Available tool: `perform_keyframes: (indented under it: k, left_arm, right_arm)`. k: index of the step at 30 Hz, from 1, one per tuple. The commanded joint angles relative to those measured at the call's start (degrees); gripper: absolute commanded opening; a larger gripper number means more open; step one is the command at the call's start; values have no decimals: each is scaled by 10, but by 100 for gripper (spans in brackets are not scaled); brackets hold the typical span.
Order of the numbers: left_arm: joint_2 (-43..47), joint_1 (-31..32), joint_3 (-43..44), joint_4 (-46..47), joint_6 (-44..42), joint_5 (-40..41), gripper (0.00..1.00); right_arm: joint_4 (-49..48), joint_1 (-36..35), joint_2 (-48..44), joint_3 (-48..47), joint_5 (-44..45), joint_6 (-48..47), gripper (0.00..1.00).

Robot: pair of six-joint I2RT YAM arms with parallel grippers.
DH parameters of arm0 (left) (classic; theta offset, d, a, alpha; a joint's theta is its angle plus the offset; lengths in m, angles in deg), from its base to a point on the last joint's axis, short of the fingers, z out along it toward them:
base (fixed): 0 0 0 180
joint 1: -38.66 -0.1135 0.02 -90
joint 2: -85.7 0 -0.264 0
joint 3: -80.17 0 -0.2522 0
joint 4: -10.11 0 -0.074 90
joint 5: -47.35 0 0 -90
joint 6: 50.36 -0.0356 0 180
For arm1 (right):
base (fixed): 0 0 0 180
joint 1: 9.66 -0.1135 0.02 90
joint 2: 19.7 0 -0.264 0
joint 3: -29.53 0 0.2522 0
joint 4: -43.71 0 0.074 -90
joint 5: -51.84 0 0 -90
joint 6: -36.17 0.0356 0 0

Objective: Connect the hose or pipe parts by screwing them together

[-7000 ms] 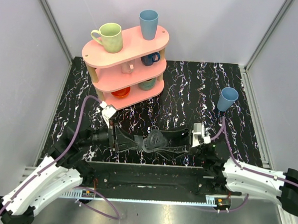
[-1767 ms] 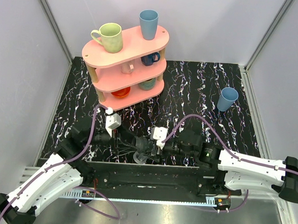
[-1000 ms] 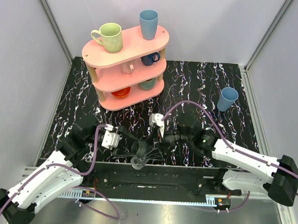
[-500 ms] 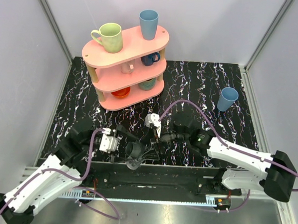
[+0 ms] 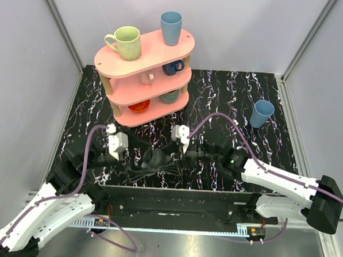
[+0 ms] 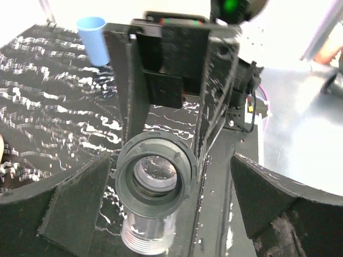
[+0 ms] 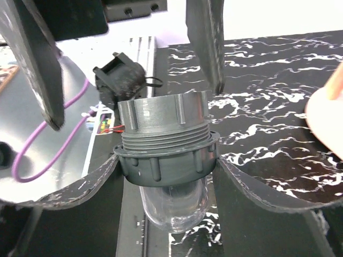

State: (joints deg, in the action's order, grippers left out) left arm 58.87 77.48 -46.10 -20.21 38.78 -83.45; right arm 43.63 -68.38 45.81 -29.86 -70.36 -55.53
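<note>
The two pipe parts sit together as one piece [image 5: 153, 158] just above the mat: a dark ribbed collar [image 7: 163, 155] around a grey threaded body, with a translucent end [image 7: 174, 209] below it. My right gripper [image 7: 167, 163] is shut on the collar, and its pads press both sides. It comes in from the right in the top view [image 5: 169, 158]. My left gripper [image 6: 170, 160] stands wide open around the same piece [image 6: 155, 174]. Its fingers [image 6: 75, 206] are well clear of the piece. From above, the left gripper [image 5: 136, 161] is left of the piece.
A pink three-tier shelf [image 5: 145, 64] with mugs stands at the back left. A blue cup [image 5: 261, 113] stands at the right on the black marbled mat [image 5: 219, 96], and also shows in the left wrist view [image 6: 92, 37]. Purple cables loop over both arms. The black base rail [image 5: 167, 203] runs along the front.
My left gripper has opened and let go of the joined piece. My right gripper still holds the piece, and has carried it slightly away from the front rail.
</note>
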Motion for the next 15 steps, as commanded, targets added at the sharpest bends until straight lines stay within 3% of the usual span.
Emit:
perform_keyframes:
  k: [1, 5, 7, 15]
  left_arm:
    - [-53, 2, 99, -98, 125, 131, 99]
    - [-163, 1, 189, -202, 193, 188, 95]
    - [-196, 1, 233, -251, 223, 203, 99]
    - [-251, -2, 217, -237, 362, 201, 98]
  right_arm:
    - [-52, -3, -18, 13, 89, -43, 0]
    - [-100, -4, -32, 50, 137, -71, 0]
    - [-144, -3, -38, 78, 164, -81, 0]
    - [-211, -19, -23, 111, 221, -185, 0]
